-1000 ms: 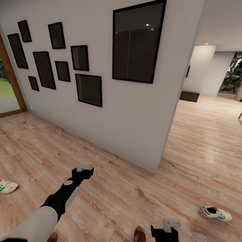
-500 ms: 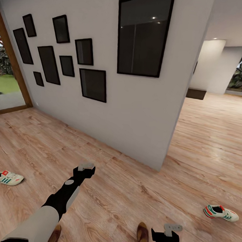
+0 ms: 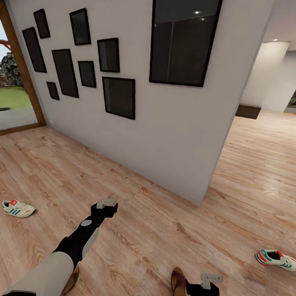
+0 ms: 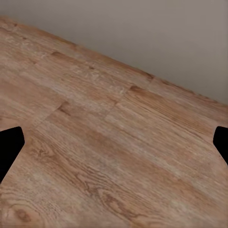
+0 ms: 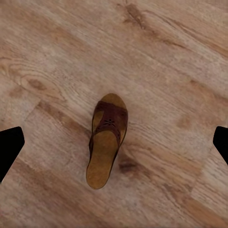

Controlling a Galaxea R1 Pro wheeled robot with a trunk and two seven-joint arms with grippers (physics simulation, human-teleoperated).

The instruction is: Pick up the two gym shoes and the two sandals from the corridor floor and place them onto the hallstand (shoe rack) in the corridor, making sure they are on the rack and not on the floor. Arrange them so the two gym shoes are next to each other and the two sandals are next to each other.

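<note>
Far left on the light brown wood-grain plank corridor floor (image 3: 161, 227) there's one white lace-up gym shoe with green stripes and a red tongue (image 3: 17, 209), lying alone, well apart from everything else. Behind it, a wood-framed glass door (image 3: 14, 84) shows grass outside, and the white wall (image 3: 174, 136) running to my right carries a cluster of small black picture frames (image 3: 82, 71) plus one big black frame (image 3: 184, 39).

My left gripper (image 3: 106, 204) hangs out over bare planks, and from the left wrist camera its black fingers (image 4: 9, 149) sit wide apart with nothing between them, just floor and the base of the wall.

Tucked right under my left forearm is a brown slip-on sandal (image 3: 71, 282), mostly hidden. Further right lies the second brown open-toe sandal with the dark reddish strap and tan footbed (image 3: 178, 285), just beside my right gripper (image 3: 211, 279). The right wrist camera looks straight down on that sandal (image 5: 106, 139), flat on the planks, sole down, and the fingers (image 5: 10, 145) are spread open, not touching it.

Far right, the other white gym shoe with green and red-orange accents (image 3: 276, 259) sits on the floor near the picture's edge, past the wall's corner.
</note>
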